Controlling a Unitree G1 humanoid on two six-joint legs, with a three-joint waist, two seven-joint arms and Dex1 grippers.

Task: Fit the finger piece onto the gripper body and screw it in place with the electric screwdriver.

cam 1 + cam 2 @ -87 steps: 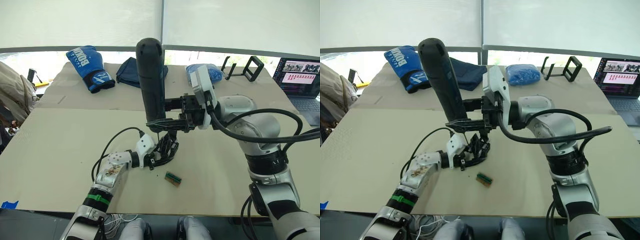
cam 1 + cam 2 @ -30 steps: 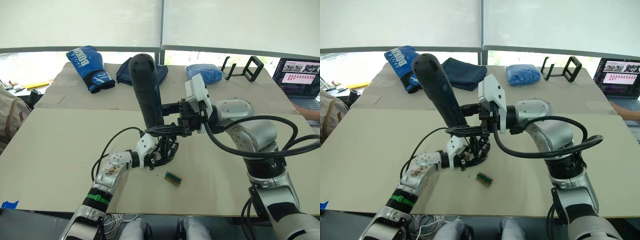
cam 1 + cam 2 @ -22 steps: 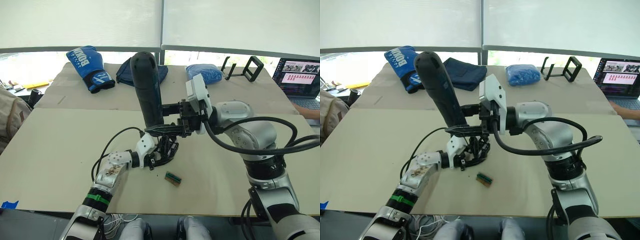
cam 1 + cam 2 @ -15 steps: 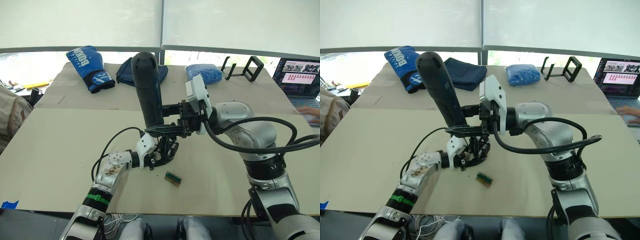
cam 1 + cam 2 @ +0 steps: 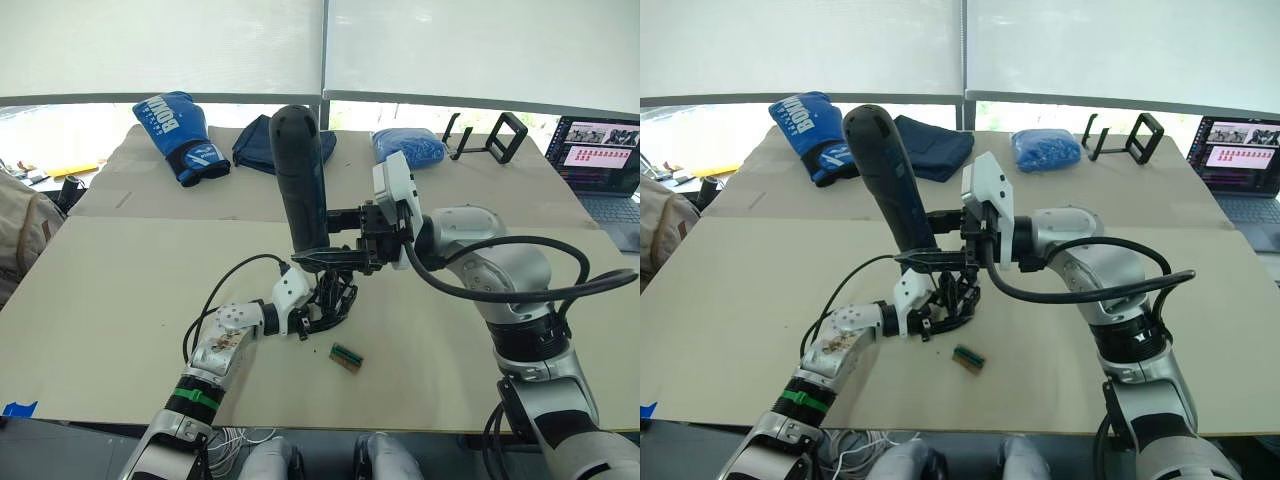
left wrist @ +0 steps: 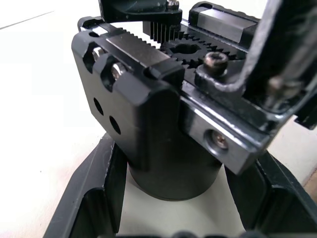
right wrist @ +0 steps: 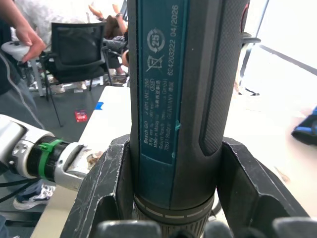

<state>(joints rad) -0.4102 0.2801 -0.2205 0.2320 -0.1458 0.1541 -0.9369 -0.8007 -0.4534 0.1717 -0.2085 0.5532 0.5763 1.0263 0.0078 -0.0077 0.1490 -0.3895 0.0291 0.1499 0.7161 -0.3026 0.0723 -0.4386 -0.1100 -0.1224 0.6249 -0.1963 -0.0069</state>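
Note:
The electric screwdriver (image 5: 303,180) stands nearly upright over the middle of the table, its thick black barrel held low down by my right gripper (image 5: 332,258), which is shut on it. In the right wrist view the barrel (image 7: 178,99) sits tight between both fingers (image 7: 106,183). Directly beneath it, the gripper body (image 5: 330,298) rests on the table with my left gripper (image 5: 318,308) shut on its round base (image 6: 171,173). Gear teeth and screws show on top of the gripper body. The finger piece shows on top of the gripper body, at the upper right of the left wrist view.
A small green-and-brown block (image 5: 346,357) lies just in front of the gripper body. At the table's back are a blue boxing glove (image 5: 180,135), a dark cloth (image 5: 250,148), a blue bag (image 5: 415,148), a black stand (image 5: 490,135) and a laptop (image 5: 600,150). A person's hand (image 7: 25,39) shows off to the side.
The screwdriver sits lower than 2.9 s ago. Over the last second its top has swung slightly to the right, standing more upright. My left gripper and the gripper body have stayed put.

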